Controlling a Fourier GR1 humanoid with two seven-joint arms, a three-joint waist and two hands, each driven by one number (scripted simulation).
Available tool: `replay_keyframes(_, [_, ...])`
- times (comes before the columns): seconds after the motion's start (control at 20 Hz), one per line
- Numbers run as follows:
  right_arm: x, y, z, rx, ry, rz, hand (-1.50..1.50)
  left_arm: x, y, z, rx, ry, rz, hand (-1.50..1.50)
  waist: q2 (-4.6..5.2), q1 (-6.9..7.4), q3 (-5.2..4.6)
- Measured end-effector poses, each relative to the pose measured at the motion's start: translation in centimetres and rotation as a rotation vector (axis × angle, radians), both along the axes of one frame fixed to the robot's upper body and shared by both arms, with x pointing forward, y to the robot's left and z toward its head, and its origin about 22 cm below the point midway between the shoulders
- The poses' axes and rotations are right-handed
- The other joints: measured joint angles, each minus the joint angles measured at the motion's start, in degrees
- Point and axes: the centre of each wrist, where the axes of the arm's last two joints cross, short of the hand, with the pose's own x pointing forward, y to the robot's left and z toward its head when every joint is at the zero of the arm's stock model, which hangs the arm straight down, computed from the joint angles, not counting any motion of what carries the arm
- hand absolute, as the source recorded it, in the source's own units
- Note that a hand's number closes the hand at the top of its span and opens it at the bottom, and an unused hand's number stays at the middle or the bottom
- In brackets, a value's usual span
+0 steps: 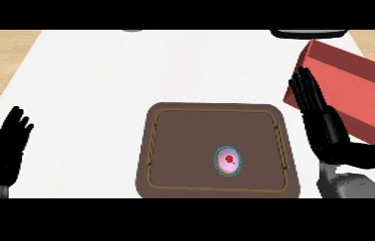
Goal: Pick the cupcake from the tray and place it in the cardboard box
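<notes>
A small cupcake [228, 160] with pink frosting, a red dot on top and a teal wrapper sits right of centre in the brown tray [172, 136]. The reddish box [344, 89] lies at the right edge, beyond the tray's far right corner. My right hand [322, 118] is open, fingers straight and pointing away, raised between the tray's right rim and the box, partly covering the box's near side. It is apart from the cupcake. At the left edge my left hand [13, 143] rests open, fingers up, far from the tray.
The white counter [147, 66] spreads around the tray, with wood showing at the far left and right corners. A dark object [307, 33] sits at the back edge near the box, and a small grey one [132, 30] at the back left.
</notes>
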Motion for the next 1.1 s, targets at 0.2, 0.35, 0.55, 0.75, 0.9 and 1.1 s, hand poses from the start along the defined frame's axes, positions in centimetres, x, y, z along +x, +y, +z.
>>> replay_keyframes(0.2, [-1.3,1.9,-1.4,-0.039,0.098,-0.026,-1.5,1.5,-3.3,1.2,0.055,-0.085,-0.192,0.0,-0.11,-1.11,-0.91])
replay_keyframes(0.35, [-2.0,3.7,-1.7,0.006,0.101,-0.087,-1.5,2.5,-5.7,2.3,0.087,-0.154,-0.353,0.0,-1.1,-4.2,-0.61])
replay_keyframes(0.55, [-3.3,0.8,-3.9,-0.429,0.112,-0.138,-1.5,3.2,-8.3,3.2,0.098,-0.203,-0.508,0.0,-0.8,-5.6,-1.79])
replay_keyframes(0.75, [-5.4,0.2,-5.0,-0.757,0.046,-0.157,-1.5,3.4,-10.5,3.0,0.098,-0.218,-0.602,0.0,-0.88,-5.63,-1.94])
replay_keyframes(0.9, [-6.9,0.7,-4.5,-0.926,-0.009,-0.165,-1.5,3.5,-11.6,3.0,0.103,-0.222,-0.645,0.0,-1.06,-5.4,-1.98])
replay_keyframes(1.1, [-9.0,2.3,-2.3,-1.06,-0.022,-0.178,-1.5,3.8,-12.3,2.7,0.112,-0.221,-0.668,0.0,-1.06,-5.09,-2.01])
